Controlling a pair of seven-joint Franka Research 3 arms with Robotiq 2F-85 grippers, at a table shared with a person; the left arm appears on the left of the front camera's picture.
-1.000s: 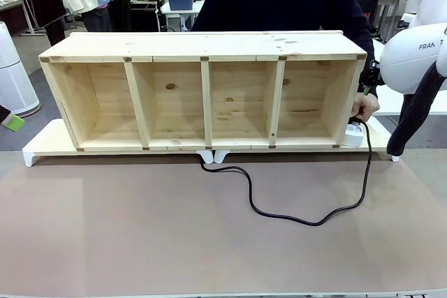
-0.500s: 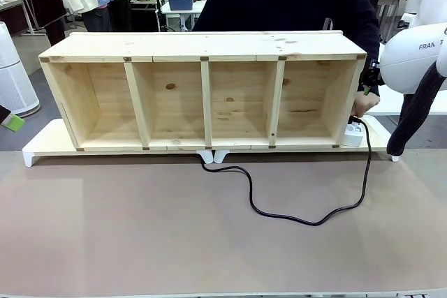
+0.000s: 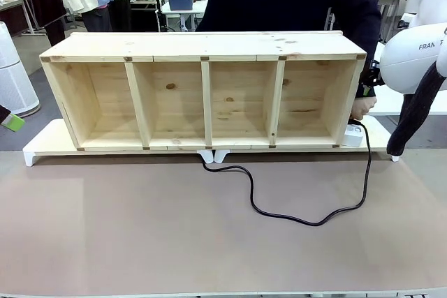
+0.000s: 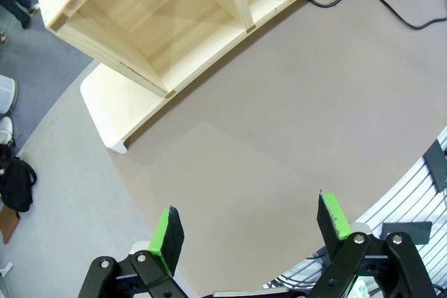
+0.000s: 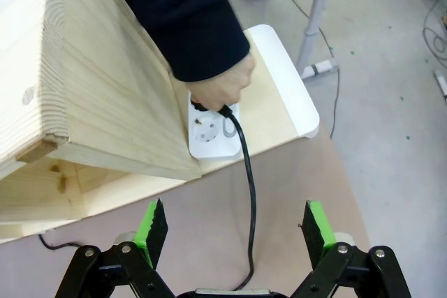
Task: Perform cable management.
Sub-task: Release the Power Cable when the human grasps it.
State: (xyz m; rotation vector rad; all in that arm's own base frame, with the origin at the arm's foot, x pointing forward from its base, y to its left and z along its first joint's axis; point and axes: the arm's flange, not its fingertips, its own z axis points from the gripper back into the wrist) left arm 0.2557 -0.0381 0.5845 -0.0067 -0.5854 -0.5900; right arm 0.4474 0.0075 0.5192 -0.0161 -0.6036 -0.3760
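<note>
Both our grippers, left [image 4: 248, 232] and right [image 5: 234, 232], hang open and empty. Beyond our right jaws, the person's hand [image 5: 218, 91] seats the cable [image 5: 248, 193] plug in the power strip [image 5: 209, 129]. Next, we likely gather its slack.

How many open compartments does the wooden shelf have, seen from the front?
4, side by side in the shelf: far left, left of centre, right of centre, and far right, next to the person's hand. All look empty.
</note>
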